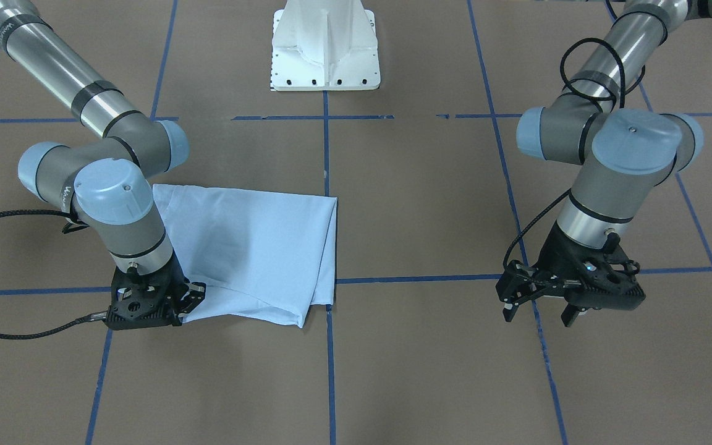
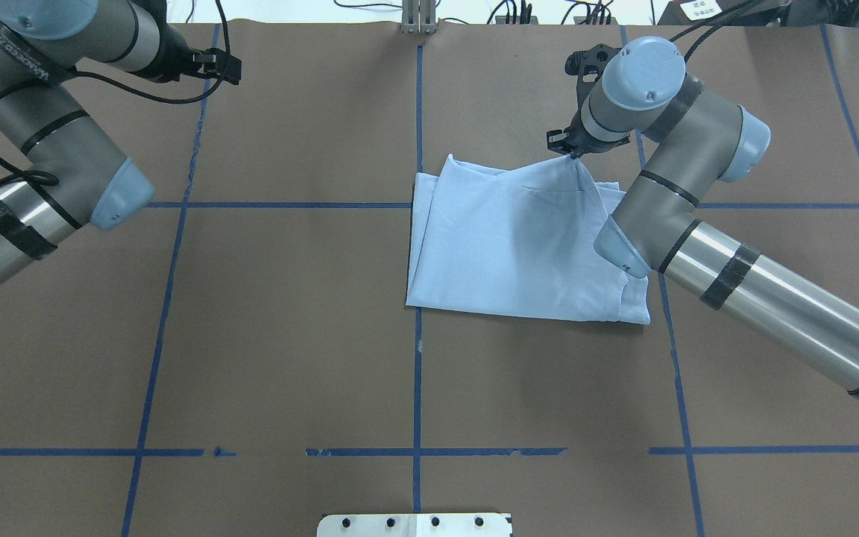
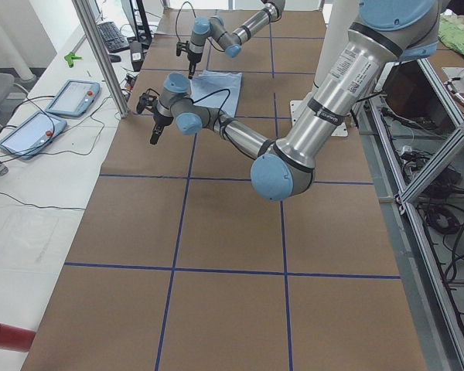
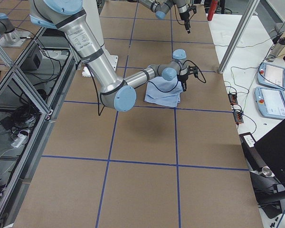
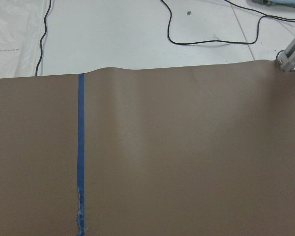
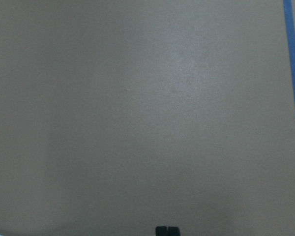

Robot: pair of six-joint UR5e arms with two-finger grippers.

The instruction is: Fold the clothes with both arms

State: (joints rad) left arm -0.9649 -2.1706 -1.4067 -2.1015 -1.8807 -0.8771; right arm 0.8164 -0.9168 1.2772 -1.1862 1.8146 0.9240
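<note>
One light blue T-shirt (image 2: pixel 519 246), folded to a rough rectangle, is laid on the brown table (image 2: pixel 250 335), on the robot's right of centre. Thin, limp, light cloth is judged; it is best taken at a corner with all layers caught, or sagging is risked. Its far edge is tented up, pinched by the right gripper (image 2: pixel 570 149). The left gripper (image 1: pixel 538 312) is held spread, well apart from the cloth.
</note>
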